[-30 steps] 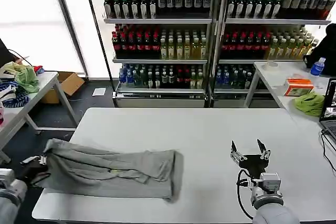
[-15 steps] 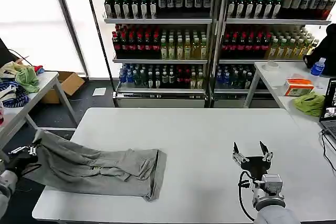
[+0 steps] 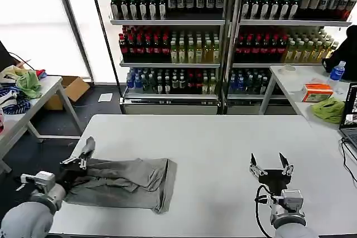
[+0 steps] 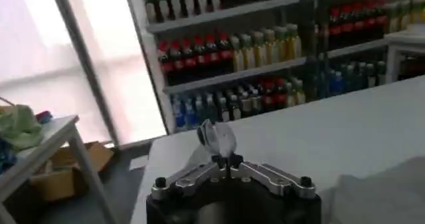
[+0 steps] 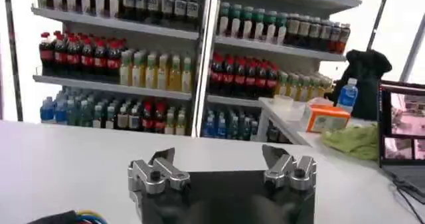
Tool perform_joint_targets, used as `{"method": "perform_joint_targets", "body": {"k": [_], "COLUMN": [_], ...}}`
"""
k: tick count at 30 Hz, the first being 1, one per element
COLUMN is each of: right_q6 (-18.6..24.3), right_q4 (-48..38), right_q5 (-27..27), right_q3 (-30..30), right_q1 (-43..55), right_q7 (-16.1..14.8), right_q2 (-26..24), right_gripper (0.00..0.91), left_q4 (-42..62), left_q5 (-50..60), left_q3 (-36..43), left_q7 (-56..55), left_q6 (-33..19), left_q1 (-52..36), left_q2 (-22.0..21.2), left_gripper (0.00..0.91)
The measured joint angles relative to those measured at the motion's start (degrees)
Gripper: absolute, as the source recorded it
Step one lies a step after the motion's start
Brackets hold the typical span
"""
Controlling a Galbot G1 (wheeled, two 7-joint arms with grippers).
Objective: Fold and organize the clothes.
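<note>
A light grey garment point(image 3: 131, 181) lies bunched and partly folded at the front left of the white table point(image 3: 223, 143). My left gripper point(image 3: 78, 161) is at the garment's left end, shut on a tuft of grey cloth point(image 3: 87, 147) that sticks up above the fingers. In the left wrist view the jaws stand closed, my left gripper point(image 4: 226, 159) pinching that pale tuft point(image 4: 216, 137), with more of the garment point(image 4: 382, 192) beside it. My right gripper point(image 3: 271, 165) hovers open over the table's front right, holding nothing. Its fingers are spread wide in the right wrist view point(image 5: 219, 155).
Shelves of drink bottles point(image 3: 223, 43) stand behind the table. A side table on the left point(image 3: 33, 90) carries a green cloth point(image 3: 27, 82) and striped fabric point(image 3: 14, 104). On the right, another table point(image 3: 301, 82) holds an orange box point(image 3: 317, 92), green cloth point(image 3: 329, 110) and a laptop point(image 3: 350, 112).
My left gripper has swung from beyond the table's left edge in over the table, carrying the garment's end with it. The garment has been drawn left and bunched shorter. The right gripper barely moved.
</note>
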Motion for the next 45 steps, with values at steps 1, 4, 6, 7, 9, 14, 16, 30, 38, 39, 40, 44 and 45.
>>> {"method": "perform_joint_targets", "body": {"k": [1,4,6,7,9,14,16,30,38,39,40,44,45], "right_q6": [0.0,0.1,0.2,0.2,0.2,0.1,0.2,0.3,0.6,0.6,0.6,0.7,0.7], "right_q4": [0.1,0.3,0.3,0.3,0.2,0.2,0.0,-1.2,-1.3,-1.3,-1.3,-1.6,-1.7], "right_q5": [-0.1,-0.5,-0.8,-1.0,-1.2,-1.6,-1.7,-2.4,-2.8,-2.8,-2.9,-2.9,-2.9], "right_q3": [0.1,0.2,0.2,0.2,0.1,0.1,0.1,-0.4,-0.4,-0.4,-0.4,-0.5,-0.5], "right_q1": [-0.2,-0.7,-1.0,-1.0,-1.1,-1.8,-1.8,-2.5,-3.1,-3.1,-3.1,-3.0,-3.0], "right_q7": [0.0,0.1,0.1,0.1,0.2,0.2,0.2,0.2,0.2,0.2,0.2,0.2,0.2], "right_q2": [0.2,0.7,1.1,1.2,1.6,2.0,2.2,3.2,3.6,3.7,3.7,3.7,3.7], "right_gripper": [0.907,0.907,0.907,0.907,0.907,0.907,0.907,0.907,0.907,0.907,0.907,0.907,0.907], "left_q4": [-0.1,-0.5,-0.6,-0.7,-0.8,-1.4,-1.5,-2.6,-2.7,-2.6,-2.5,-2.4,-2.4], "left_q5": [0.1,0.2,0.1,0.1,0.0,0.2,0.3,0.4,0.7,0.9,1.1,1.8,1.9], "left_q3": [1.0,3.9,5.8,6.6,8.4,12.0,13.2,18.3,20.5,20.8,21.1,22.1,22.2], "left_q7": [-0.1,-0.5,-0.7,-0.7,-0.8,-1.3,-1.3,-1.2,-0.8,-0.6,-0.4,0.1,0.1], "left_q6": [0.2,0.7,0.9,1.0,1.3,1.9,2.0,2.7,2.9,2.9,2.9,2.8,2.7], "left_q1": [-0.3,-1.4,-2.3,-2.8,-3.6,-5.4,-5.7,-7.2,-7.9,-8.0,-8.0,-7.7,-7.8], "left_q2": [-0.1,-0.4,-0.5,-0.6,-0.8,-1.5,-1.6,-2.3,-2.5,-2.6,-2.7,-2.9,-3.0], "left_gripper": [0.0,0.0,0.0,0.0,0.0,0.0,0.0,0.0,0.0,0.0,0.0,0.0,0.0]}}
